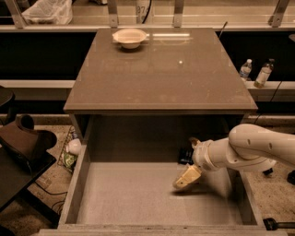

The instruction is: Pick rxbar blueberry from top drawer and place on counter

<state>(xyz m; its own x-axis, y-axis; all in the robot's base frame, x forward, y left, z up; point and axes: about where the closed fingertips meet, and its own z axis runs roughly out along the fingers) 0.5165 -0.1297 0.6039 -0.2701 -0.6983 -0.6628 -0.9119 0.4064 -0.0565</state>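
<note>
The top drawer (76,184) stands pulled out below the counter (161,78). The rxbar blueberry (185,156), a small dark bar, lies at the drawer's back right, partly hidden by my wrist. My gripper (190,159) is down inside the drawer at the right, on a white arm coming in from the right. It is open: one tan finger (186,177) sits in front of the bar and the other fingertip (194,140) behind it, so the bar lies between them. I cannot tell whether the fingers touch it.
A pale bowl (130,38) sits at the counter's back left. Behind it runs a pale ledge with metal posts (177,11) and a plastic bag (48,11). Two bottles (255,71) stand on the right. Dark furniture (23,143) is at the left.
</note>
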